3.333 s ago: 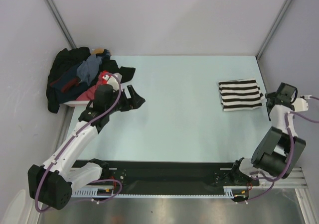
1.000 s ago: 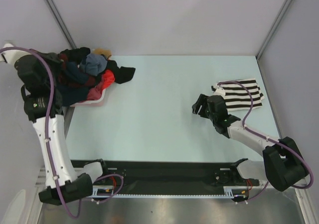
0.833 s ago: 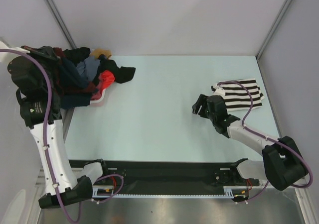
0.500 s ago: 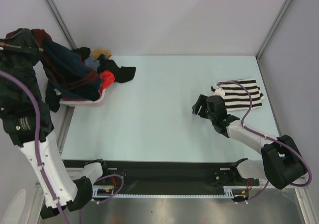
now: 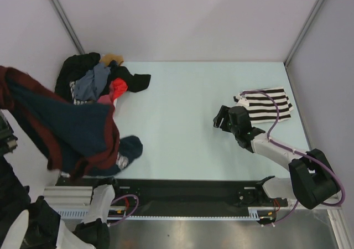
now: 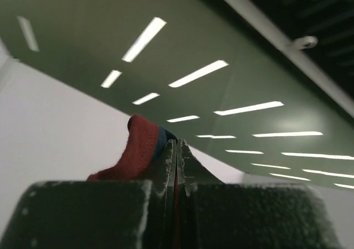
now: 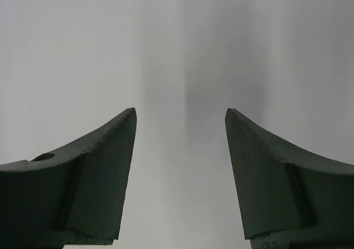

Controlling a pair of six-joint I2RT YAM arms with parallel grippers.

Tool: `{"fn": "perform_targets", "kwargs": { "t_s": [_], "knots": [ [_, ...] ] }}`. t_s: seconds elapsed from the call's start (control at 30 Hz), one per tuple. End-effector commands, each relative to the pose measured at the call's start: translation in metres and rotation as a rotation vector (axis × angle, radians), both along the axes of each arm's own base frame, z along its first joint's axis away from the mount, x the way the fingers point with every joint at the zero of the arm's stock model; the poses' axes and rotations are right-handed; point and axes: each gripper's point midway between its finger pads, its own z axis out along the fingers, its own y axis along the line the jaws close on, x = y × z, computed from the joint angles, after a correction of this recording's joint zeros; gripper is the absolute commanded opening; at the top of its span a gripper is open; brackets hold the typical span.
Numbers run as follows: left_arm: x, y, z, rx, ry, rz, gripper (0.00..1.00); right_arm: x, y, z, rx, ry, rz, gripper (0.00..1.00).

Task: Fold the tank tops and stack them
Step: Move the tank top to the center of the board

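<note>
The dark navy tank top (image 5: 66,130) with dark red trim hangs in the air over the table's near left corner, and its lower end touches the table. My left gripper (image 6: 177,149) points up at the ceiling and is shut on the top's red trim (image 6: 138,152); in the top view the gripper itself is out of frame. The folded black-and-white striped tank top (image 5: 268,104) lies flat at the right. Just left of it my right gripper (image 5: 220,118) hovers low over the table, and its jaws (image 7: 180,116) are open with nothing between them.
A heap of dark, grey-blue and red clothes (image 5: 97,82) sits at the table's far left corner and hides the basket beneath it. The pale table (image 5: 182,94) lies between the two arms. Metal frame posts (image 5: 307,22) rise at the back corners.
My left arm has swung up and toward the camera, dragging the navy top out of the heap so that it now hangs near the front left. The right arm has moved left over the table.
</note>
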Motion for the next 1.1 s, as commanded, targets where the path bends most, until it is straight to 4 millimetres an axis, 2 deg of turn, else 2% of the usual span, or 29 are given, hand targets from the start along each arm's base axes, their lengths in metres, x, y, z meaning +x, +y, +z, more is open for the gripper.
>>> {"fn": "perform_targets", "kwargs": {
  "t_s": [0.0, 0.07, 0.1, 0.13, 0.27, 0.3, 0.37, 0.4, 0.47, 0.5, 0.57, 0.6, 0.63, 0.67, 0.7, 0.73, 0.77, 0.8, 0.83, 0.9, 0.97, 1.0, 1.03, 1.07],
  "knots": [
    [0.052, -0.022, -0.002, 0.015, 0.053, -0.268, 0.01, 0.011, 0.001, 0.012, -0.001, -0.052, -0.014, 0.70],
    [0.104, -0.026, -0.017, 0.009, 0.145, -0.396, 0.00, 0.010, 0.001, 0.010, -0.003, -0.049, -0.012, 0.70],
    [0.124, -0.028, -0.020, -0.010, 0.167, -0.477, 0.00, 0.011, 0.000, 0.011, -0.005, -0.051, -0.015, 0.70],
    [0.143, -0.028, -0.031, -0.024, 0.210, -0.507, 0.00, 0.011, 0.000, 0.011, -0.005, -0.052, -0.017, 0.70],
    [0.175, -0.037, -0.054, -0.050, 0.258, -0.492, 0.00, 0.012, -0.004, 0.008, -0.012, -0.048, -0.029, 0.70],
    [0.184, -0.053, -0.061, -0.021, 0.285, -0.529, 0.00, 0.012, -0.005, 0.009, -0.011, -0.049, -0.031, 0.70],
    [0.208, -0.069, -0.077, -0.032, 0.340, -0.540, 0.00, 0.013, -0.006, 0.009, -0.012, -0.049, -0.035, 0.70],
    [0.220, -0.100, -0.089, 0.021, 0.376, -0.585, 0.00, 0.013, -0.007, 0.008, -0.013, -0.047, -0.038, 0.70],
    [0.241, -0.123, -0.101, 0.028, 0.427, -0.559, 0.00, 0.014, -0.010, 0.007, -0.013, -0.043, -0.047, 0.70],
    [0.259, -0.157, -0.120, 0.088, 0.482, -0.573, 0.00, 0.014, -0.011, 0.006, -0.012, -0.041, -0.049, 0.70],
    [0.274, -0.177, -0.124, 0.105, 0.513, -0.552, 0.00, 0.015, -0.013, 0.007, -0.011, -0.040, -0.054, 0.69],
    [0.296, -0.203, -0.148, 0.157, 0.586, -0.538, 0.00, 0.014, -0.014, 0.006, -0.011, -0.039, -0.056, 0.69],
    [0.301, -0.207, -0.142, 0.163, 0.584, -0.522, 0.00, 0.014, -0.015, 0.007, -0.009, -0.041, -0.057, 0.69],
    [0.313, -0.214, -0.152, 0.177, 0.615, -0.500, 0.02, 0.014, -0.017, 0.006, -0.013, -0.040, -0.063, 0.70],
    [0.338, -0.232, -0.180, 0.223, 0.688, -0.473, 0.14, 0.013, -0.019, 0.007, -0.014, -0.041, -0.071, 0.71],
    [0.347, -0.238, -0.185, 0.242, 0.705, -0.465, 0.25, 0.013, -0.022, 0.009, -0.012, -0.044, -0.083, 0.72],
    [0.357, -0.249, -0.206, 0.292, 0.765, -0.459, 0.38, 0.013, -0.024, 0.010, -0.014, -0.046, -0.093, 0.75],
    [0.374, -0.275, -0.243, 0.365, 0.842, -0.495, 0.84, 0.013, -0.026, 0.011, -0.011, -0.050, -0.101, 0.76],
    [0.376, -0.284, -0.246, 0.396, 0.858, -0.519, 1.00, 0.012, -0.029, 0.013, -0.009, -0.056, -0.113, 0.77],
    [0.386, -0.308, -0.300, 0.510, 0.996, -0.564, 1.00, 0.012, -0.031, 0.015, -0.002, -0.066, -0.124, 0.78],
    [0.387, -0.308, -0.324, 0.552, 1.064, -0.554, 1.00, 0.010, -0.032, 0.018, 0.005, -0.079, -0.126, 0.78],
    [0.383, -0.304, -0.324, 0.558, 1.064, -0.549, 1.00, 0.010, -0.032, 0.017, 0.007, -0.077, -0.125, 0.78],
    [0.384, -0.298, -0.349, 0.570, 1.119, -0.519, 1.00, 0.010, -0.032, 0.018, 0.008, -0.080, -0.125, 0.77],
    [0.381, -0.293, -0.355, 0.569, 1.131, -0.506, 1.00, 0.010, -0.032, 0.017, 0.009, -0.078, -0.123, 0.76]
  ]
}}
